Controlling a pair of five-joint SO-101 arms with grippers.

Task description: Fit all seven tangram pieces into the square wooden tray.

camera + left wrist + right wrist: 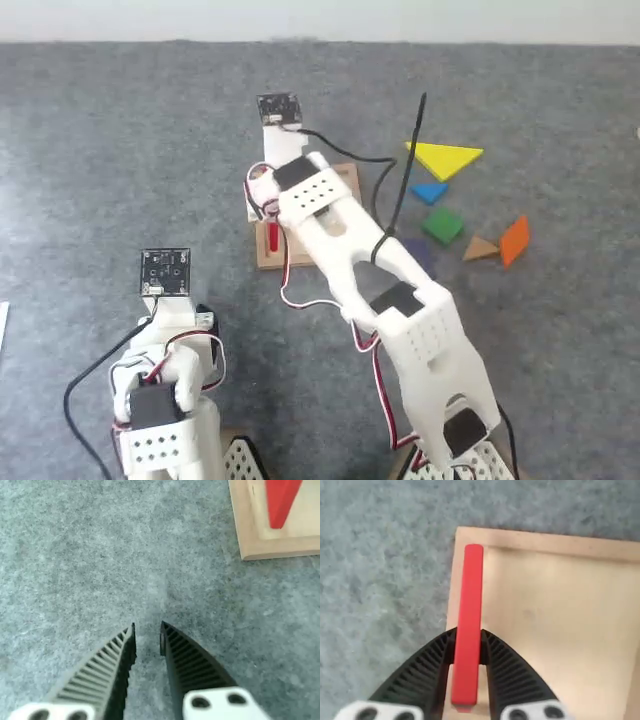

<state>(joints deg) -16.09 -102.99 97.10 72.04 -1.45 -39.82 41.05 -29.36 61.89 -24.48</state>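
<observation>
Two tools to check, so here's what you've got. Your right tool (468,635) is pinching the red piece (472,580) by its flat faces, thin edge up, over the wooden tray (550,615) along one rim near a corner. You can't tell if it touches the floor of the tray. The right arm (370,270) is stretched far out across the grey surface (120,150).

Your left tool (148,630) has its fingers a narrow gap apart, gripping nothing, low over the surface near a tray corner. The left arm (165,390) sits folded back by its base.

In the high view, right of the tray, you've got the yellow triangle (445,158), blue triangle (430,192), green square (442,225), brown triangle (480,248) and orange piece (514,241). A purple piece (422,256) is tucked against the right arm.
</observation>
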